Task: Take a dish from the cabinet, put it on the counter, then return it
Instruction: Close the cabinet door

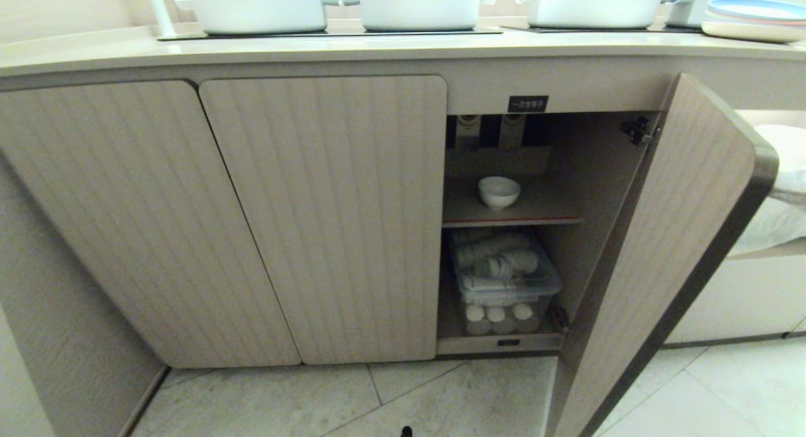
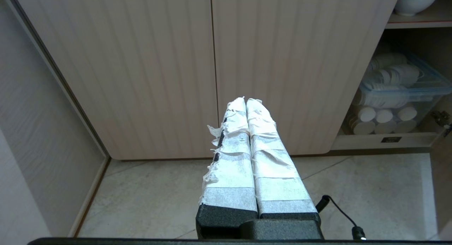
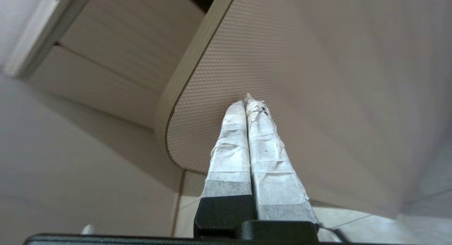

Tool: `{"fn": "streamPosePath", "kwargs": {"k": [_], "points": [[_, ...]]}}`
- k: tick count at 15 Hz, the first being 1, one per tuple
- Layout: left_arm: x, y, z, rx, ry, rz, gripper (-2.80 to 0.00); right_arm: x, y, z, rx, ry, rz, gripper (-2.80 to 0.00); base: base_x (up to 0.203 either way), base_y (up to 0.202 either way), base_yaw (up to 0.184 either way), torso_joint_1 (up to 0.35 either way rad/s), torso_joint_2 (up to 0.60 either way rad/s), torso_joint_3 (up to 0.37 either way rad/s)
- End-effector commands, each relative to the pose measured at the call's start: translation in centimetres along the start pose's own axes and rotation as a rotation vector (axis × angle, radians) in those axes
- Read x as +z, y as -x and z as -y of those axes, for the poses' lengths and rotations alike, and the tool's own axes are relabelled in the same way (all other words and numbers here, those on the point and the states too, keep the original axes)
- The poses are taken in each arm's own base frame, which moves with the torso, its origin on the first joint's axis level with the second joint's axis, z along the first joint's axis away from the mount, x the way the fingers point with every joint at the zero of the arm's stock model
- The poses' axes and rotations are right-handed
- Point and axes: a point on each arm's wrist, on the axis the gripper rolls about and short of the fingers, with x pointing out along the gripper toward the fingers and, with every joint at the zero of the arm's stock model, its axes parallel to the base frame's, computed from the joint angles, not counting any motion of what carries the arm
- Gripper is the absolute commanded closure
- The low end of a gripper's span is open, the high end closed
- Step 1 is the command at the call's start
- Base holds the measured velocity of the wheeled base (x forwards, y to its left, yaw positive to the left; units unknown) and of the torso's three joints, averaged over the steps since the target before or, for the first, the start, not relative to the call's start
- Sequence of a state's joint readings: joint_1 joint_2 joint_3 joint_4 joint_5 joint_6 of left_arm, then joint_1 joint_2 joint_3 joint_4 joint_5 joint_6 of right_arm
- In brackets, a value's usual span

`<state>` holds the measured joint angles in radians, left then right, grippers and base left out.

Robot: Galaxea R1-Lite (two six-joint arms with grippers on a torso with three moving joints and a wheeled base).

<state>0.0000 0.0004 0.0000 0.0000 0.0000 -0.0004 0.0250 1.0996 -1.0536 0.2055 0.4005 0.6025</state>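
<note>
My right gripper point(image 3: 247, 102), fingers pressed together and empty, points at the face of the cabinet's point(image 1: 327, 216) open door point(image 1: 667, 248). The dish point(image 1: 499, 191) sits on the inner shelf point(image 1: 535, 210), below the table point(image 1: 378, 50). My left gripper point(image 2: 246, 103), also closed, faces the shut doors.

White dish point(image 1: 499, 191) upright on cabinet point(image 1: 327, 216) shelf

Head view square-on to the cabinet point(image 1: 327, 216), left wrist low, right wrist against its open door point(image 3: 300, 96).
</note>
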Motion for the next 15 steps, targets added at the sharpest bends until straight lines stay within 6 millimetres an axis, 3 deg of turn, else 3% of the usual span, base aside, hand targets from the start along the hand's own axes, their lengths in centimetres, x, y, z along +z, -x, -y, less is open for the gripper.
{"fn": "streamPosePath", "kwargs": {"k": [1,7,15], "points": [[0.0,0.0,0.0,0.0,0.001,0.0,0.0,-0.2,-0.5,0.1,0.027,-0.023,-0.033,0.0,0.0,0.0,0.0,0.0,0.0,0.0],[0.0,0.0,0.0,0.002,0.0,0.001,0.0,-0.9,-2.0,-0.2,0.135,-0.042,-0.091,0.0,0.0,0.0,0.0,0.0,0.0,0.0],[0.0,0.0,0.0,0.0,0.001,0.0,0.0,0.0,-5.5,0.6,0.146,-0.027,-0.073,0.0,0.0,0.0,0.0,0.0,0.0,0.0]]}}
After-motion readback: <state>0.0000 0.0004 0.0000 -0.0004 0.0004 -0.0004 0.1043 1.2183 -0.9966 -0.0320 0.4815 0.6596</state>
